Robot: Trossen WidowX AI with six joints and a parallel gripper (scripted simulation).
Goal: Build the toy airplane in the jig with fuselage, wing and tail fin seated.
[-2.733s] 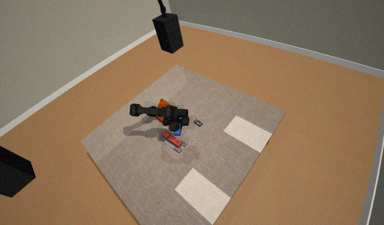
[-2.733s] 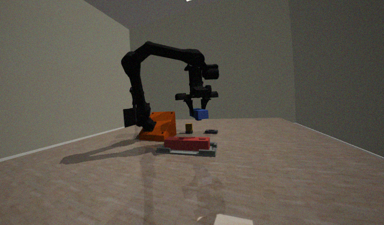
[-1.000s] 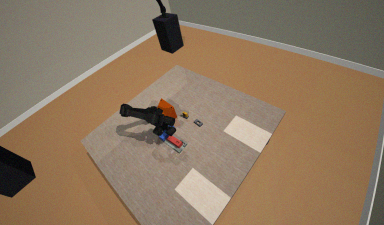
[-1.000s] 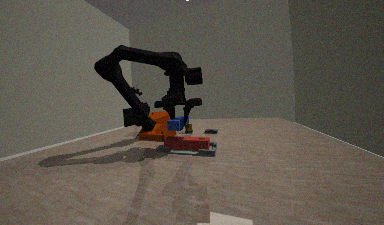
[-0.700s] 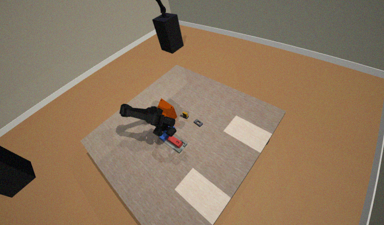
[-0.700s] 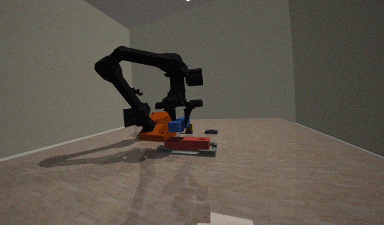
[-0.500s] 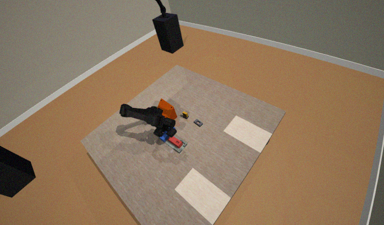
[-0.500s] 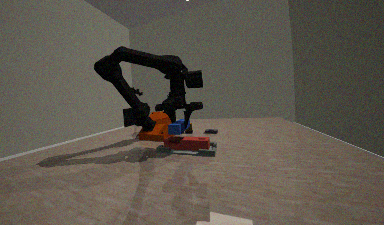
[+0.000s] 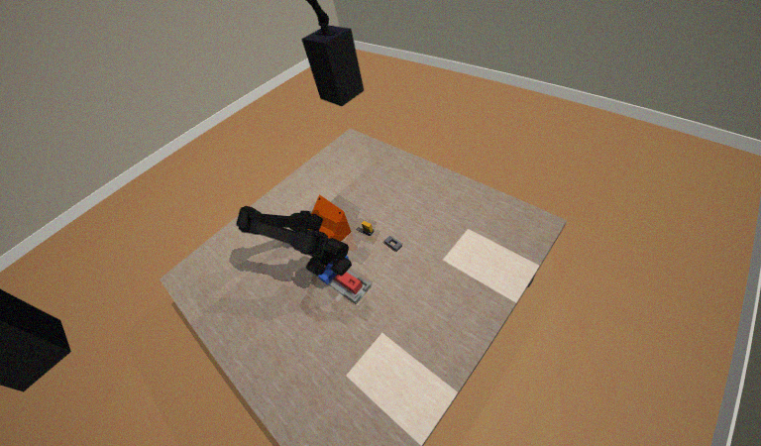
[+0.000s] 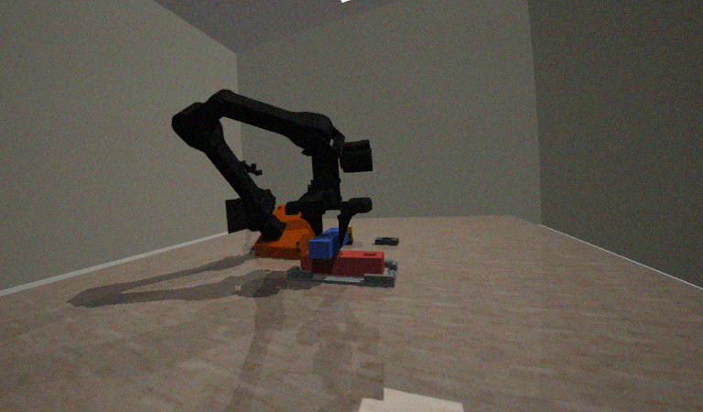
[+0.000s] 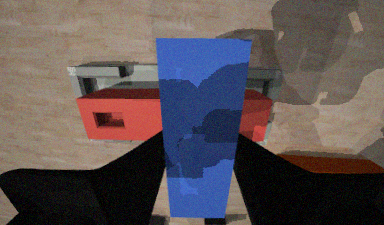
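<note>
The red fuselage (image 9: 349, 280) (image 10: 360, 264) (image 11: 142, 120) lies lengthwise in the grey cradle (image 9: 356, 299) (image 10: 381, 279) (image 11: 102, 71) and looks level. My gripper (image 10: 331, 237) (image 11: 198, 133) is shut on the blue wing (image 9: 325, 275) (image 10: 321, 247) (image 11: 202, 60), which lies crosswise over the fuselage, at or just above its top. The wing's tab and the socket under it are hidden, so whether the tab is in cannot be told. The small socket near one end of the fuselage is empty. The yellow tail fin (image 9: 367, 227) (image 10: 350, 233) stands in a small dark holder behind the gripper.
An empty dark holder (image 9: 396, 247) (image 10: 387, 241) lies near the fin. An orange sloped block (image 9: 331, 215) (image 10: 285, 248) (image 11: 325, 164) stands beside the arm, close to the cradle. Two pale rectangles (image 9: 490, 265) (image 9: 400, 388) lie farther off on the table.
</note>
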